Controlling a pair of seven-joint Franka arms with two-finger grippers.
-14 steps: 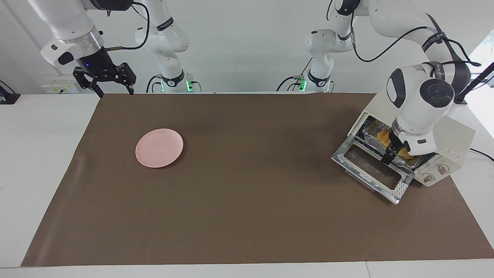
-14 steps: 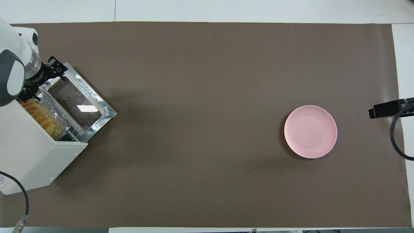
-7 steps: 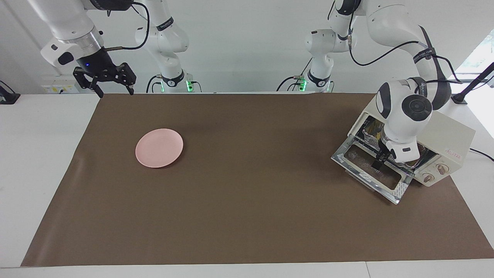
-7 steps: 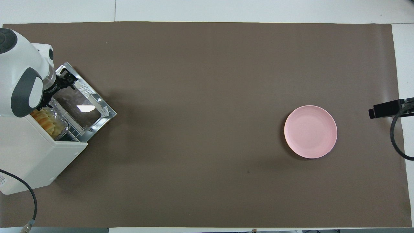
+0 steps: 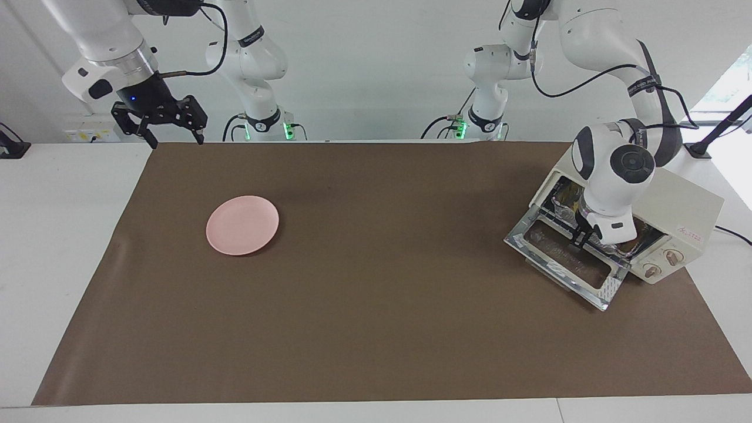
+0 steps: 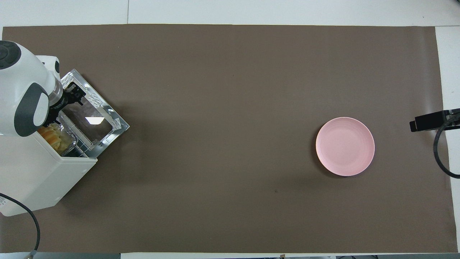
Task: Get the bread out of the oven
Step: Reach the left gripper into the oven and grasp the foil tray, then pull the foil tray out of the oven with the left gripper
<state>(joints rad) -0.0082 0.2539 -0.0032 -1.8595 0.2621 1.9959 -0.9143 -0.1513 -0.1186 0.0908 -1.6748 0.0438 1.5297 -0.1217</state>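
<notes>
Bread (image 6: 54, 138) lies in foil tray (image 6: 70, 138) inside open oven (image 6: 39, 180), mostly hidden by left arm | left tool (image 5: 581, 238) over door, finger state indiscernible | right tool (image 5: 170, 126) spread, waiting above middle of desk's right edge.

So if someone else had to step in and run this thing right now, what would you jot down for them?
Left gripper: low over the open door of the oven, at the rack's front edge, holding nothing that shows.
Right gripper: open, waiting over the table edge at the right arm's end.
Bread: in its foil tray on the rack, inside the oven.
Pink plate: bare, toward the right arm's end.
Done: door is down.
Left: grasp the bread, lift it out.
</notes>
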